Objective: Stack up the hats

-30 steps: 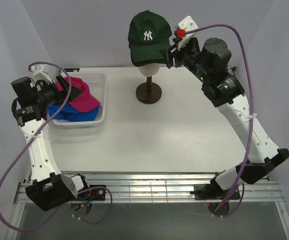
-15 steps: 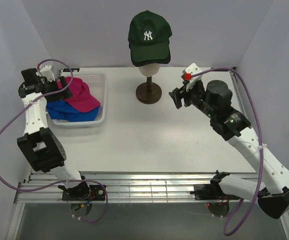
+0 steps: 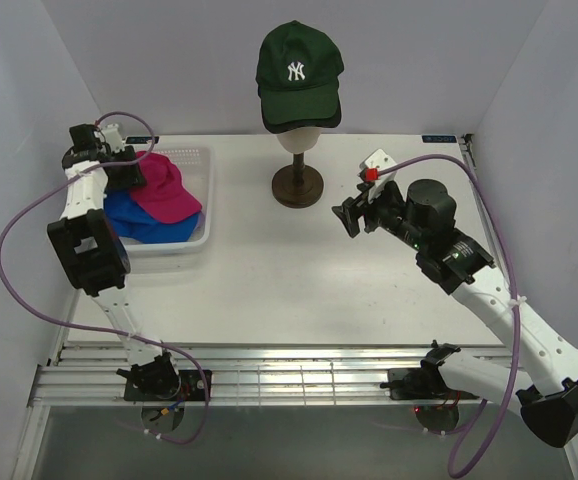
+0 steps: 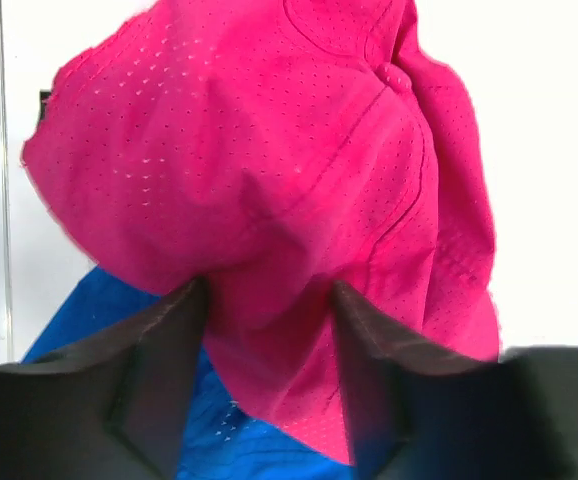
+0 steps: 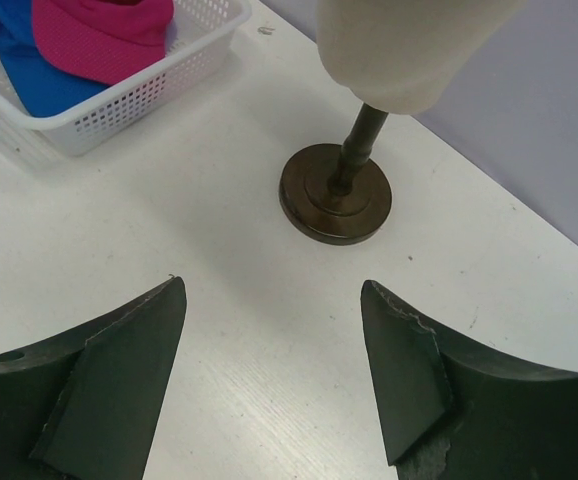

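The dark green cap (image 3: 299,60) with the white NY logo sits on top of the cream mannequin head (image 3: 302,136). Directly under it is a black cap (image 3: 329,112), of which only the lower edge and the brim are visible. The head is carried by a brown stand (image 3: 298,186) at the far middle of the white desk (image 3: 269,290).

To the left of the stand there is a white plastic basket (image 3: 205,170). Inside it lies a magenta cap (image 3: 164,190), which rests partly over a bright blue cap (image 3: 119,212).

The left claw (image 4: 269,300) is at the far left side of the basket, well apart from the stand. It is closing on the magenta cap. In the left wrist view its two dark fingers (image 4: 164,370) stand on both sides of a fold of the magenta fabric and are closing on it, and the blue cap shows below them.

The right claw (image 5: 272,300) is just to the right of the stand, above bare desk. It is released, with the jaws wide apart and nothing between them. In its wrist view the round base of the stand lies beyond the fingers, and the basket is at the upper left.
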Robot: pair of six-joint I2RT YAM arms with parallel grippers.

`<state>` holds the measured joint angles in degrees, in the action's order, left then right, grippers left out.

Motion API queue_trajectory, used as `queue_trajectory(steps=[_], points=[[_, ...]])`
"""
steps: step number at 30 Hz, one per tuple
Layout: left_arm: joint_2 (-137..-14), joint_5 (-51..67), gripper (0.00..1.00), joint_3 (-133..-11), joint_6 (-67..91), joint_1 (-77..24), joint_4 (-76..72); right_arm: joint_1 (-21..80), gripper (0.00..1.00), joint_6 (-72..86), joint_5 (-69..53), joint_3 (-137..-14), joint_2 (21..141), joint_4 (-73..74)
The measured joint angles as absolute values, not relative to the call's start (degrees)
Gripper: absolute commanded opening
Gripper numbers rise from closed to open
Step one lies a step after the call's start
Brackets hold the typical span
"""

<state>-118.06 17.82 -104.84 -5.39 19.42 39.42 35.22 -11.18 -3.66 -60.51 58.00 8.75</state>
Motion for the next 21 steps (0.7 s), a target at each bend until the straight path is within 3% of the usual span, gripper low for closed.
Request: queue_trajectory(steps=[1, 2, 7, 8, 9, 18, 21], points=[[-117.86, 17.76, 0.44, -104.44, -5.23, 19.22, 38.65, 35.22, 0.76, -11.09, -3.81, -60.29, 58.0, 8.73], [-117.73, 17.69, 0.28, -104.07, -5.04, 18.98, 38.04, 35.22, 0.76, -10.96, -3.95, -60.07, 58.02, 8.78], [-116.22, 18.17, 0.25, -101.01, -4.01, 18.48, 35.46, 35.22, 0.76, -10.87, -5.06, -59.77, 58.24, 8.86], [-115.57, 18.44, 0.07, -100.29, -3.68, 18.48, 35.31, 35.22, 0.76, -10.87, -5.3, -59.77, 58.24, 8.86], [-114.98, 18.65, 0.01, -99.79, -3.14, 18.48, 35.31, 35.22, 0.76, -10.85, -5.58, -59.77, 58.24, 8.86], [-104.77, 23.75, 0.0, -97.03, 0.6, 18.24, 34.72, 37.36, 0.76, -12.95, -12.6, -59.0, 58.11, 8.91], [-100.44, 26.04, 0.0, -96.9, 3.29, 18.17, 34.5, 40.93, 0.87, -14.85, -14.59, -57.98, 58.02, 8.82]])
